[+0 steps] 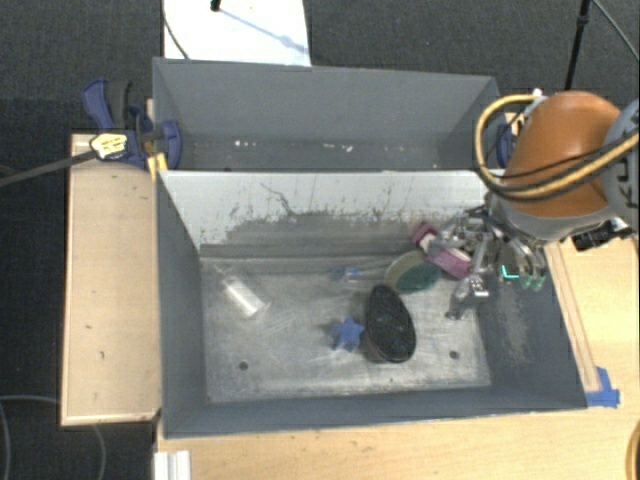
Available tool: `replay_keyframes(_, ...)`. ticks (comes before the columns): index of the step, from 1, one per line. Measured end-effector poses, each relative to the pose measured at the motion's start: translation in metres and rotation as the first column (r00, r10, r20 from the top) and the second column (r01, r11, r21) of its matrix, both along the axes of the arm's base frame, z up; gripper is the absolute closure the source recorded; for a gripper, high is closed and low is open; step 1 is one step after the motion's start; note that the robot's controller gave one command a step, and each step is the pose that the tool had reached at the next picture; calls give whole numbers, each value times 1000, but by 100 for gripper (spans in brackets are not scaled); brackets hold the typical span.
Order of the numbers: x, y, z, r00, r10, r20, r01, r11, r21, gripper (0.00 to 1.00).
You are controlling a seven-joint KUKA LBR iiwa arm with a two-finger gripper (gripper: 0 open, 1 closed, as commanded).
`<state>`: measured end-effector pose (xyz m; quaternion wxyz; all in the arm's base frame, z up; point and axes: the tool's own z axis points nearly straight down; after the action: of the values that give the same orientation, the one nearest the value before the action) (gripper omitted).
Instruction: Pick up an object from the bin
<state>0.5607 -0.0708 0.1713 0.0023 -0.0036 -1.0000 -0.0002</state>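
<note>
Camera view: grey metal bin (300,218) with sloped walls, scuffed and scratched at the foot of the back wall, and a dull, speckled floor.

The gripper (468,290) is low at 3 o'clock on the floor, close to the right wall. It is shiny metal linkage with a small green light. Can't tell how far it is open, and nothing can be seen held in it. Above it sits a smooth, rounded orange cover (560,153), with yellow and black cables (484,143) looped round it. The cover hides the wrist and the bin's far right corner.

The nearest things are at 2 o'clock on the floor. A pink block (447,259), boxy and glossy, lies just beside the gripper at its 10 o'clock, its right end partly behind the linkage; contact unclear. A green disc (408,272), flat and round with a pale upper edge, touches or overlaps the pink block's left end.

A black oval pad (389,324), matte with a finely textured top, lies long axis roughly 12 to 6, just right of floor centre and below the disc. A blue star-shaped piece (347,334), small and jagged, is at the pad's 9 o'clock, touching or nearly so. A clear plastic piece (242,296), stubby and see-through, lies alone at 9 o'clock, well apart from the rest. A faint clear sliver (352,273) lies toward 12 o'clock; its shape is hard to make out.
</note>
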Motion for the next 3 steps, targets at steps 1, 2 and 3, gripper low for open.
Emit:
replay_keyframes(1,-76,45,-97,986,165,11,-165,986,0,0)
replay_keyframes(2,-72,97,-64,884,467,12,-467,884,-1,0)
replay_keyframes(3,-81,140,-87,889,458,16,-458,889,-4,0)
